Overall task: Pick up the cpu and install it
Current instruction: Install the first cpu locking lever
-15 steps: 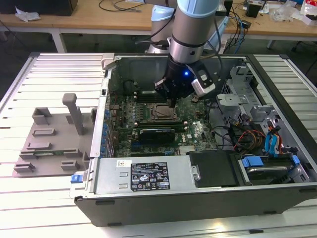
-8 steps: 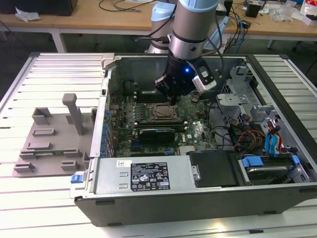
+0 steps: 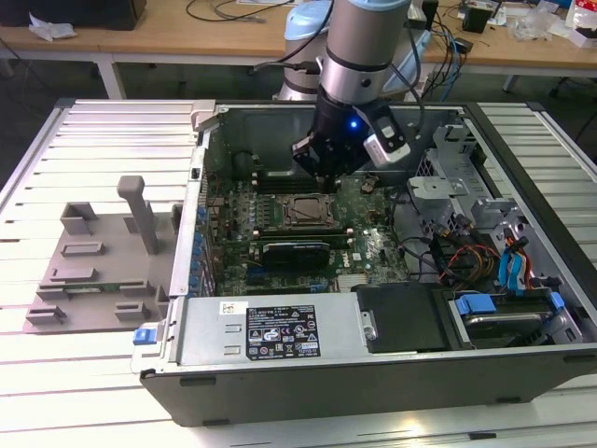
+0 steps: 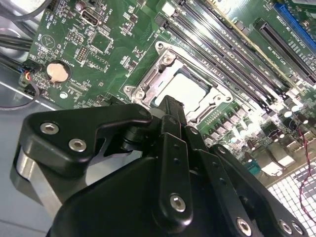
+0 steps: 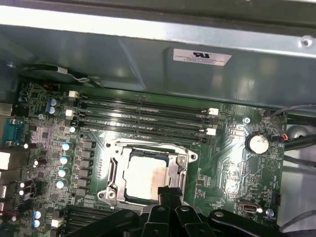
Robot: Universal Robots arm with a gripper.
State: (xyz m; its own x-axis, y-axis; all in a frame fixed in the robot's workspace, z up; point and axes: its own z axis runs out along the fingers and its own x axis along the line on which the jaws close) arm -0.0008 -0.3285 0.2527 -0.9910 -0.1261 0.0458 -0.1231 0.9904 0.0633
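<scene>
Black linkages of your tool point(image 4: 170, 106) hang just above the socket point(image 5: 148, 175); its fingers are closed. Beyond them, your cpu point(image 5: 143, 177) lies seated in that socket, near the motherboard's point(image 5: 227, 163) middle.

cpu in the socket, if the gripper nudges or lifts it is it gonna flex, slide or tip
The cpu looks like a flat metal-topped square, so probably stiff, not floppy. Lying low inside the socket frame, it likely can't slide or tip. Its smooth top may be slippery for the gripper.

Arm point(image 3: 359, 37) upright, tool point(image 4: 170, 106) pointing down, fingers together
</scene>
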